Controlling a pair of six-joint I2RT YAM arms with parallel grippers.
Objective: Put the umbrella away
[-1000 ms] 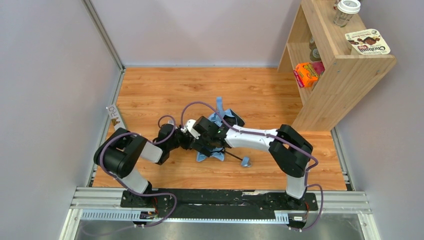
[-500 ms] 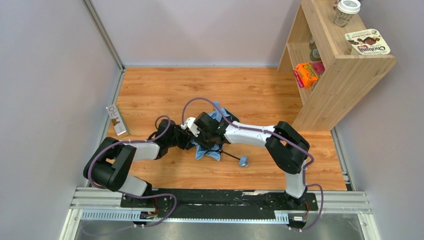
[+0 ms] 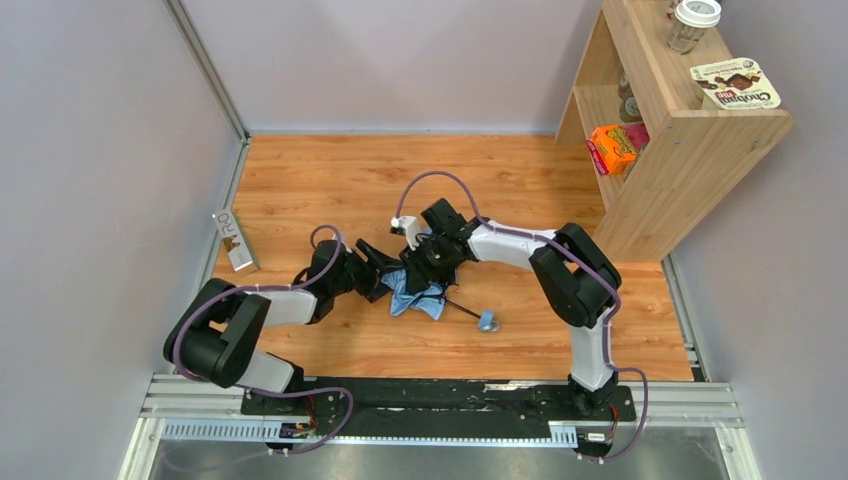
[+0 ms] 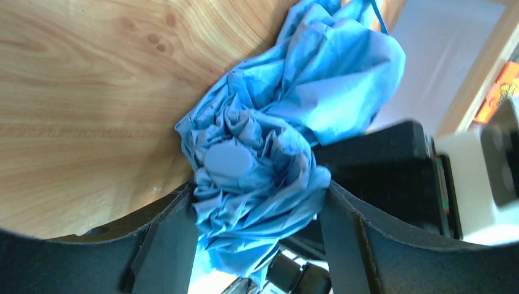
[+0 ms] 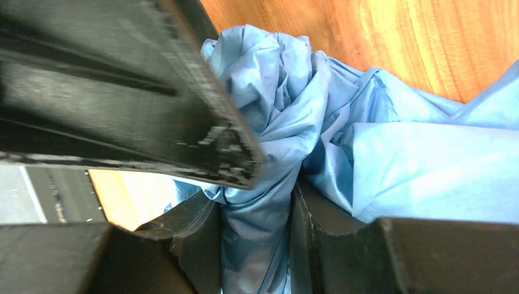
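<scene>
My right gripper (image 5: 254,220) pinches soft, slippery cloth of the umbrella (image 3: 415,298); my left gripper (image 4: 260,196) gapes wide at nine o'clock. Its stiff shaft (image 3: 462,309) should hold better.

Wooden shelf (image 3: 690,170) holds an orange box (image 3: 612,148) and lidded cup (image 3: 694,24).

wood-grain table (image 3: 320,180), orange-brown planks, walls close on three sides. i see the umbrella (image 3: 415,298) lying near the middle, its sky-blue canopy crumpled in a heap on the boards. a thin dark shaft runs out toward the near right, ending in the small blue handle (image 3: 488,321), which rests on the wood. a small white tag (image 3: 233,240) sits at the left edge. a wooden shelf (image 3: 690,150) stands at the far right corner, holding an orange box (image 3: 612,148), a lidded cup (image 3: 693,24) and a snack pack (image 3: 736,84).
</scene>
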